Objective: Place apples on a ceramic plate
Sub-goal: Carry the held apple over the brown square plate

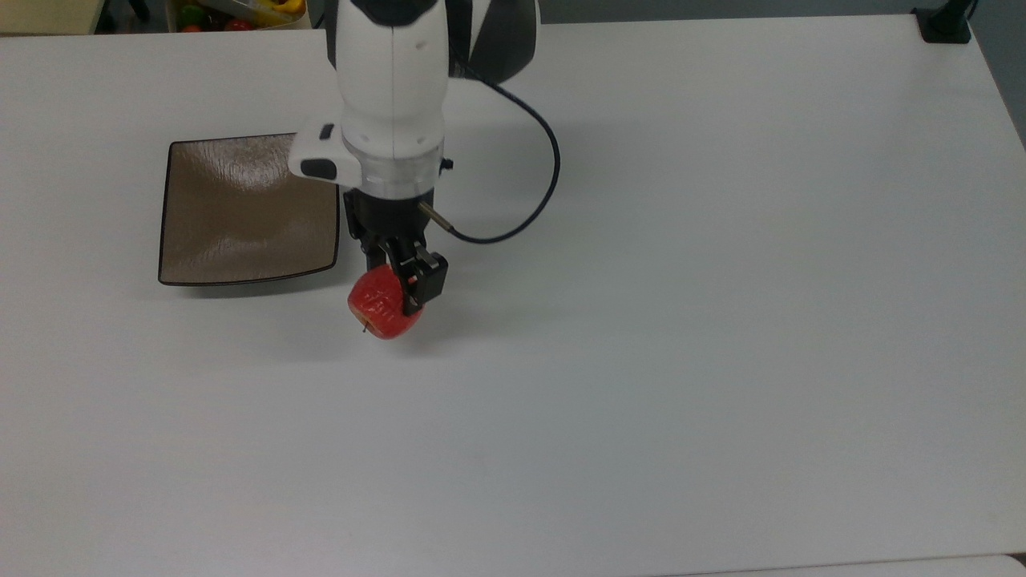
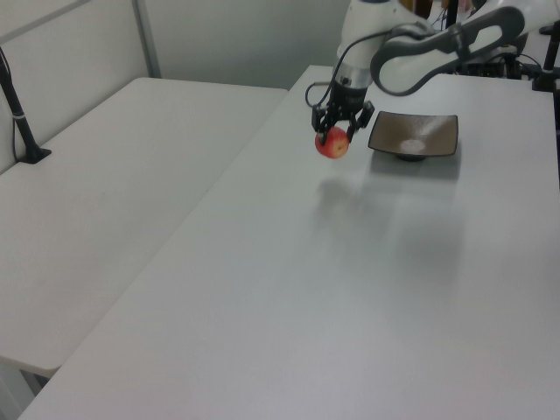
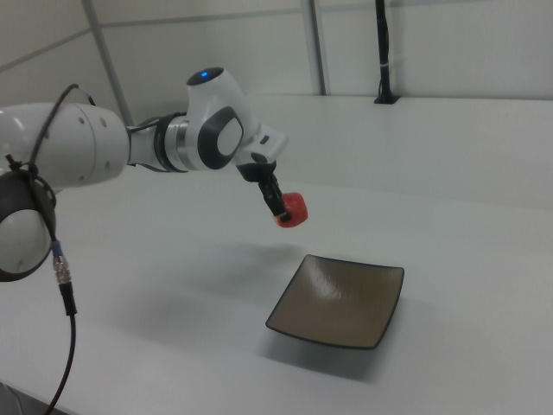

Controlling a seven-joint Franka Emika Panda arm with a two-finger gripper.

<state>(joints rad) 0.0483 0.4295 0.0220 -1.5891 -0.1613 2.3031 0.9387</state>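
Above the white surface [image 1: 681,320], tool [image 1: 394,282] was clamped on the small glossy red apple [image 1: 378,305], which hung clear, just off the square taupe-brown ceramic plate [image 1: 232,216]. Best to carry it level over the plate's middle, lower it gently, then release.

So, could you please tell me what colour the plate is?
The plate is glossy taupe-brown with a thin dark rim, clearest in the top view.
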